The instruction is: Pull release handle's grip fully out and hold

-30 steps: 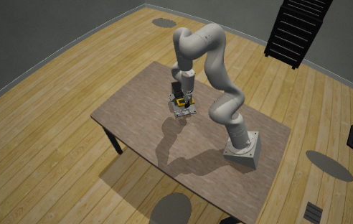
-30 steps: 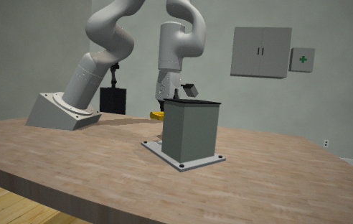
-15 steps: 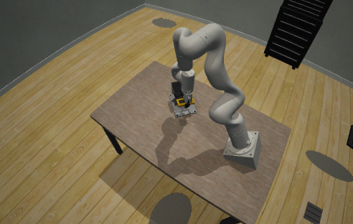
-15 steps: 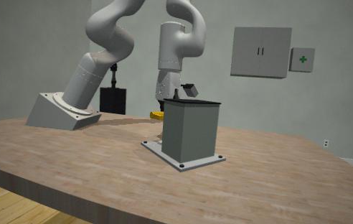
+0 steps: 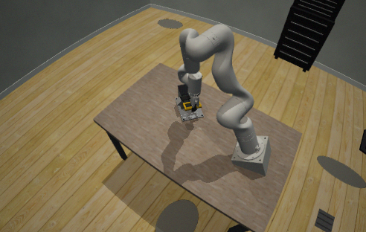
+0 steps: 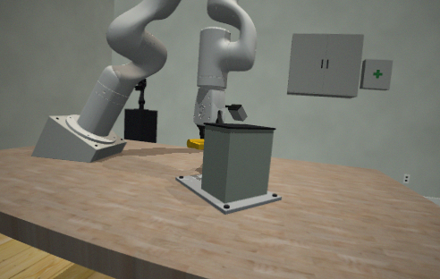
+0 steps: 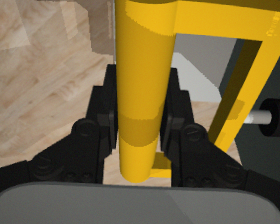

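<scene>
The gripper [image 7: 144,137] clamps the yellow grip [image 7: 145,76] (frame centre); travel looks barely begun, so next pull it outward.

Even dim overhead light; soft arm shadow on brown wooden table top [image 5: 200,163]; all views slightly blurry, no glare.
</scene>
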